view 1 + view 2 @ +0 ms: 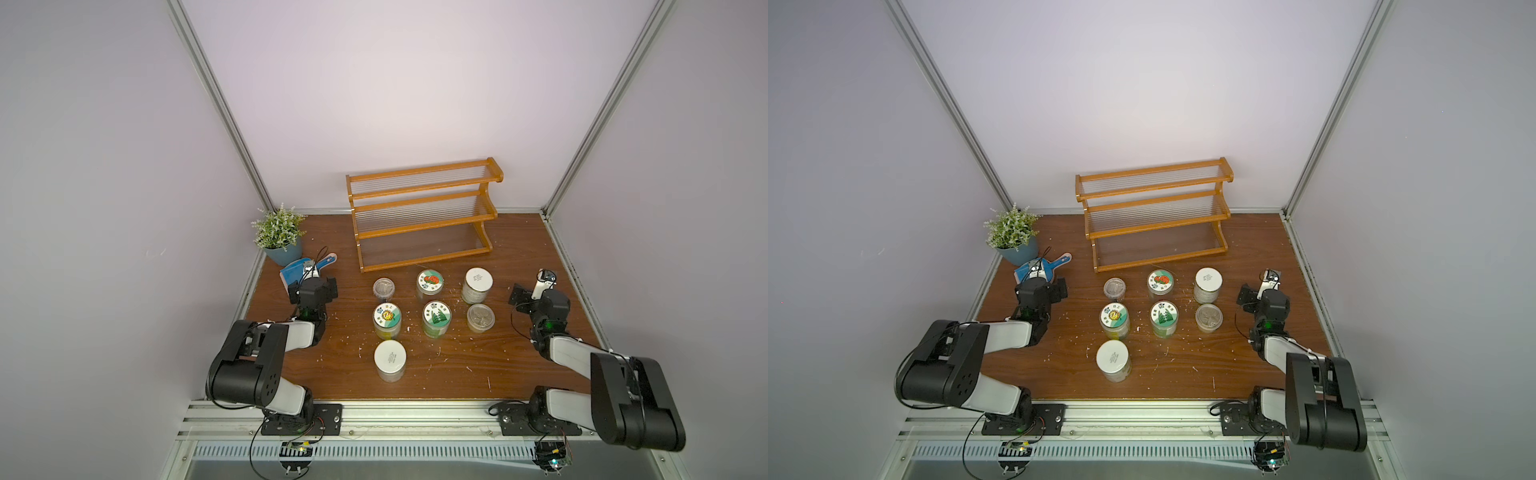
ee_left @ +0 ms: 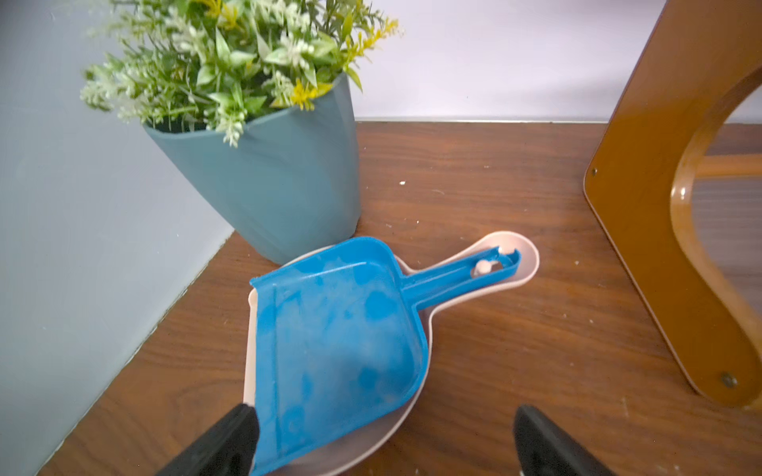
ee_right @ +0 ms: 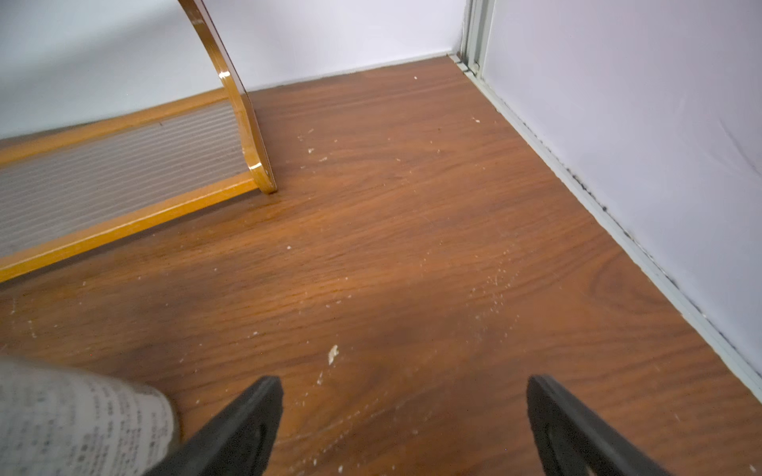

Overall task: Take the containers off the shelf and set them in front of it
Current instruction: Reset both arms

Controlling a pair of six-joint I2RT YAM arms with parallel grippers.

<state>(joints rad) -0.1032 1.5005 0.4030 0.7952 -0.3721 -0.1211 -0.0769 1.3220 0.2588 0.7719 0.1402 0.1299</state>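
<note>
The orange-brown shelf (image 1: pixel 422 216) stands at the back of the table, and all three of its tiers hold nothing in both top views. Several containers stand in rows in front of it: a clear-lidded cup (image 1: pixel 383 289), an orange-picture jar (image 1: pixel 430 284), a white-lidded jar (image 1: pixel 478 284), a yellow-flower jar (image 1: pixel 387 320), a green-leaf jar (image 1: pixel 436 318), another clear cup (image 1: pixel 481 318) and a white-lidded jar (image 1: pixel 390 359). My left gripper (image 2: pixel 381 412) hangs open over a blue dustpan, left of the jars. My right gripper (image 3: pixel 404 383) is open over bare wood, with a printed jar (image 3: pixel 82 420) beside it.
A plant in a blue pot (image 1: pixel 282 237) sits in the back left corner. The blue dustpan (image 2: pixel 338 329) lies on a pink one next to it. Grey walls close in the table on three sides. An aluminium rail (image 1: pixel 374 415) runs along the front. White crumbs dot the wood.
</note>
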